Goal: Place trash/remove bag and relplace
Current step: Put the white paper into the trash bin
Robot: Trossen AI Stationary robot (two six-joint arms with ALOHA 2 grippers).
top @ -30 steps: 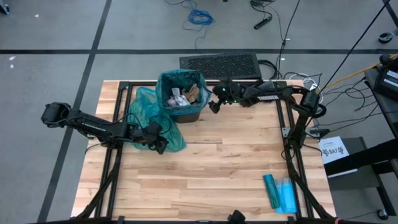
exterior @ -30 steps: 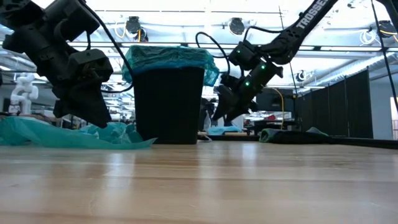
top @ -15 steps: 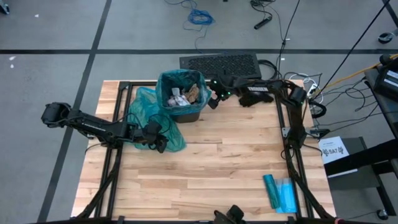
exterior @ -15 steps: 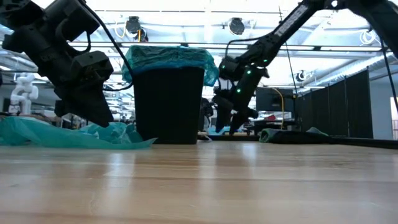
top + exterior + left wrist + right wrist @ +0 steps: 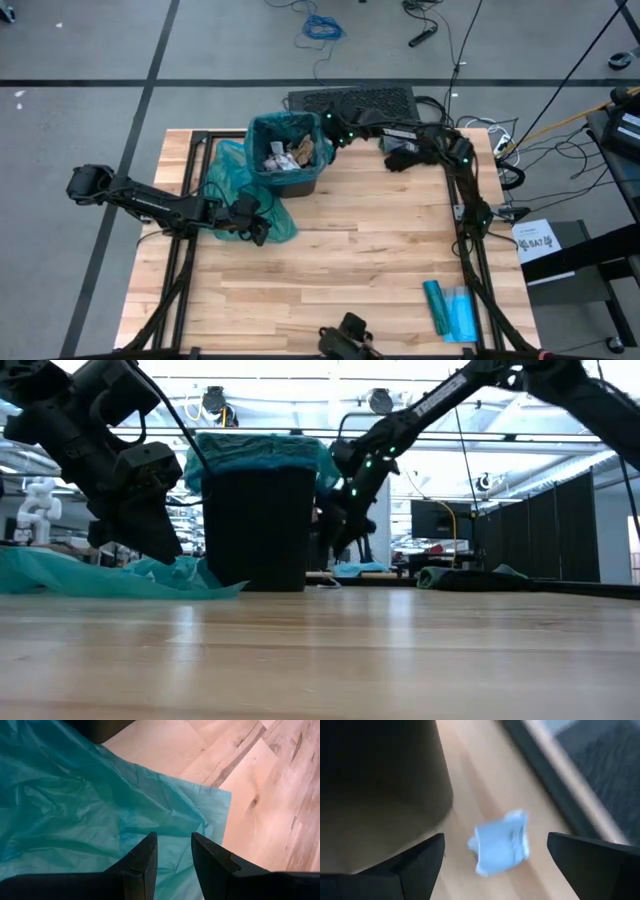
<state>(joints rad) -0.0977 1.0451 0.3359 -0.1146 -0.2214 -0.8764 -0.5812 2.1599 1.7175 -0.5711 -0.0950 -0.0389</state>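
Trash: pale-blue paper wad [image 5: 501, 842] on table behind black bin [image 5: 290, 160], crumpled, no clear long axis; more wads [image 5: 290, 153] inside bin | Right gripper [image 5: 333, 135]: beside bin's rear corner, fingers wide, empty | Left gripper [image 5: 256, 228]: beside bin, narrowly parted over loose teal bag [image 5: 75, 815], grip unclear

Trash [image 5: 288, 155] in the bin [image 5: 262, 135] (table's [image 5: 360, 250] far edge); bag [image 5: 232, 170] lies left.

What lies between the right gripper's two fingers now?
In the right wrist view, a pale-blue paper wad lies on the bare table between the open right gripper's fingers, beside the bin.
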